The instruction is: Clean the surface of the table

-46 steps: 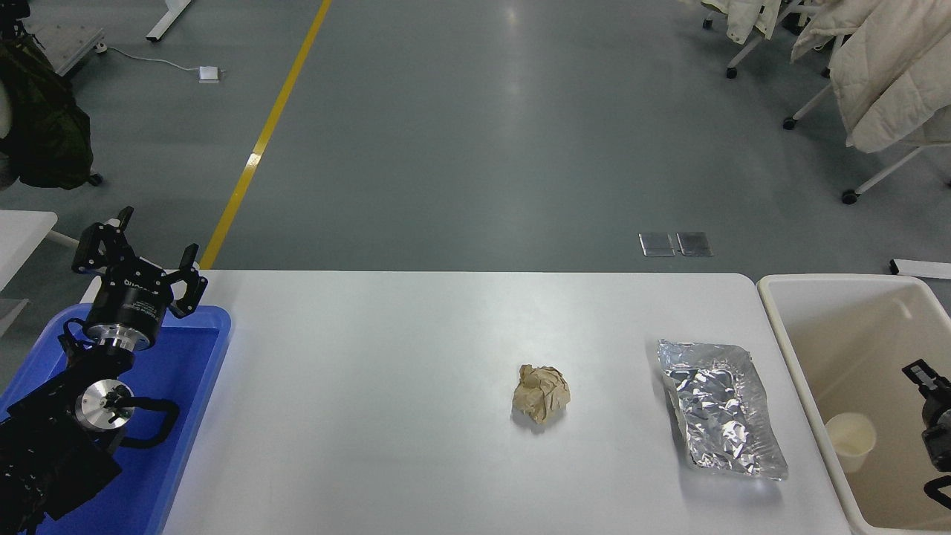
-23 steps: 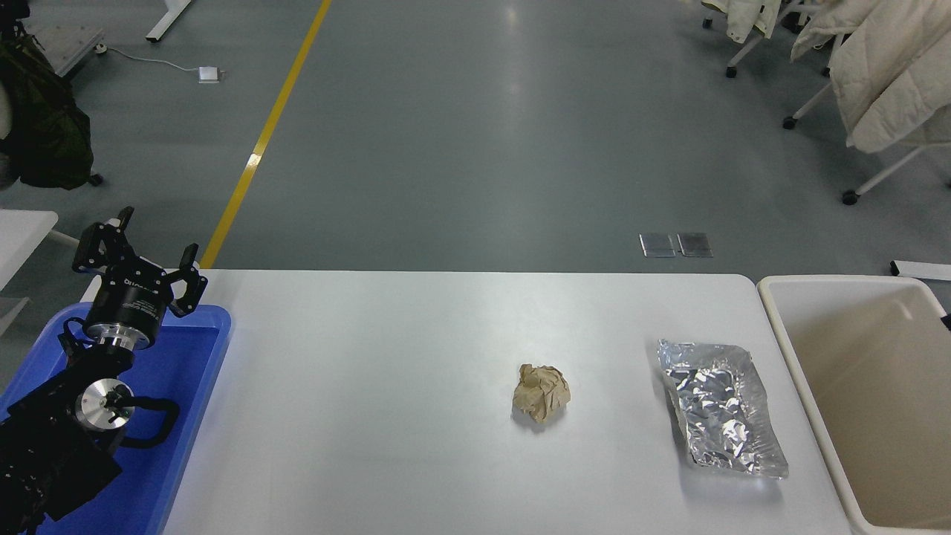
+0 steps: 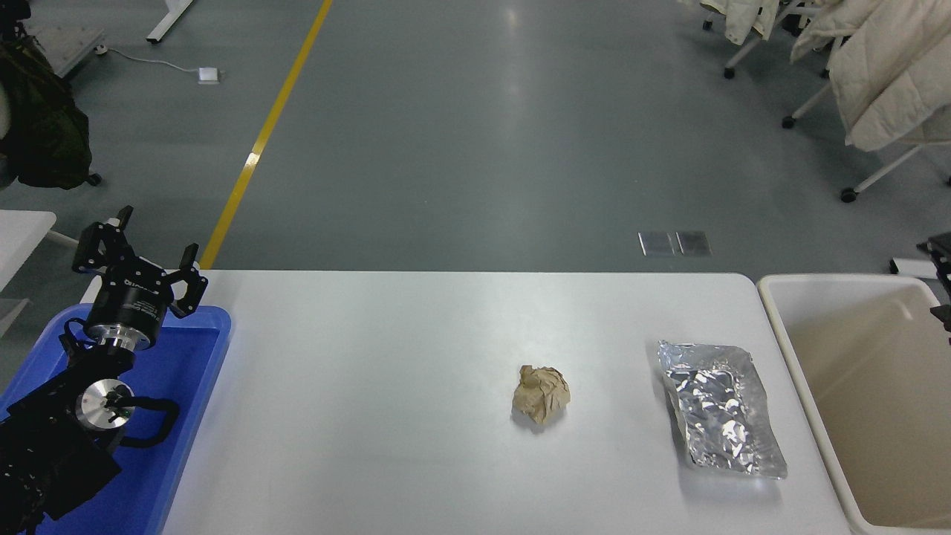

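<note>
The white table surface (image 3: pixel 371 386) carries a crumpled brown paper ball (image 3: pixel 541 394) near its middle and a crinkled sheet of silver foil (image 3: pixel 719 407) at its right. My left gripper (image 3: pixel 158 232) is parked open and empty above the far end of the blue tray (image 3: pixel 189 371) at the lower left. Only a small black part of my right gripper (image 3: pixel 942 286) shows at the right edge, above the far rim of the cream bin (image 3: pixel 789 349). It is well right of the foil.
The cream bin stands against the table's right end; what shows of its inside holds nothing. Beyond the table lies grey floor with a yellow line (image 3: pixel 260 141). Chairs draped with white jackets (image 3: pixel 884 67) stand at the far right.
My right gripper rose from low inside the bin, left the view, and now shows higher at the right edge. The paper cup seen in the bin a second ago no longer shows.
</note>
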Robot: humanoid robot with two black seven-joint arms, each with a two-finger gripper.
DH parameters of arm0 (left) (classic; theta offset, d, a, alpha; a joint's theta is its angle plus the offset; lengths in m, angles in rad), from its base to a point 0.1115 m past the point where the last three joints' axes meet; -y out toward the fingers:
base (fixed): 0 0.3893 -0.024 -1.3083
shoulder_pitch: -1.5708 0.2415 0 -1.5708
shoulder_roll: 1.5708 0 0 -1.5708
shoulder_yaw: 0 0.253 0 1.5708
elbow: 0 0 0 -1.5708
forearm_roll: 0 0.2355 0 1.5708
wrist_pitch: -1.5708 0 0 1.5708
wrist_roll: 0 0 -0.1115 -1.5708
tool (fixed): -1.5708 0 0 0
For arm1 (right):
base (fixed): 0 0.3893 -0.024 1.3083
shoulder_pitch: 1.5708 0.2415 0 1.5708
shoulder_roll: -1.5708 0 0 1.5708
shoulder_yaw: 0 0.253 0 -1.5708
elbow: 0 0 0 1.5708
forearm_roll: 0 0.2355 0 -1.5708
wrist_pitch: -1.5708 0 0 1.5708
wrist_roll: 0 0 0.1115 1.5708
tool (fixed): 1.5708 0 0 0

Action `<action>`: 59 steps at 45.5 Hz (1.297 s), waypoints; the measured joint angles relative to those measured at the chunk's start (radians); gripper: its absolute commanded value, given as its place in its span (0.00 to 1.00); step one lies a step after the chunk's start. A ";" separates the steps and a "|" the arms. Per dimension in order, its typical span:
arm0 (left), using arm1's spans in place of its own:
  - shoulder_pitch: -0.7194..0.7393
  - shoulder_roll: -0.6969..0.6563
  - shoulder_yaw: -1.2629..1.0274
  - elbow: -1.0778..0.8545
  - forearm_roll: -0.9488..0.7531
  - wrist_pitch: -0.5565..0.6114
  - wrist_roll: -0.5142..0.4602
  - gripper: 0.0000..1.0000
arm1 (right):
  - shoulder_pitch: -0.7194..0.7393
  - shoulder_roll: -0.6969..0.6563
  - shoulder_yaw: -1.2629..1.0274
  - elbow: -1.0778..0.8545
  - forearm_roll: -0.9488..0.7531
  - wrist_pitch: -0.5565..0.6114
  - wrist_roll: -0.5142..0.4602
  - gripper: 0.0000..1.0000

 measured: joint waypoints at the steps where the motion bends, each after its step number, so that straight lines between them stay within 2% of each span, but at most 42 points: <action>1: 0.000 0.000 0.000 0.000 0.000 0.000 0.000 1.00 | 0.000 -0.001 0.006 0.014 0.000 0.001 0.001 1.00; 10: 0.000 0.000 0.000 0.000 0.000 0.000 0.000 1.00 | -0.013 0.017 0.066 0.134 -0.005 0.007 0.009 1.00; 22: 0.000 0.000 0.000 0.000 0.000 0.000 0.000 1.00 | -0.039 0.180 0.268 0.172 -0.007 -0.003 0.017 1.00; 30: 0.000 0.000 0.000 -0.001 0.000 0.000 0.000 1.00 | -0.047 0.319 0.365 0.094 -0.008 -0.005 0.060 1.00; 44: 0.000 0.000 0.000 0.000 0.000 -0.001 0.000 1.00 | -0.060 0.587 0.485 -0.107 -0.007 -0.011 0.190 1.00; 59: 0.000 0.000 0.000 0.000 0.000 -0.001 0.000 1.00 | -0.089 0.742 0.562 -0.221 0.008 -0.015 0.257 1.00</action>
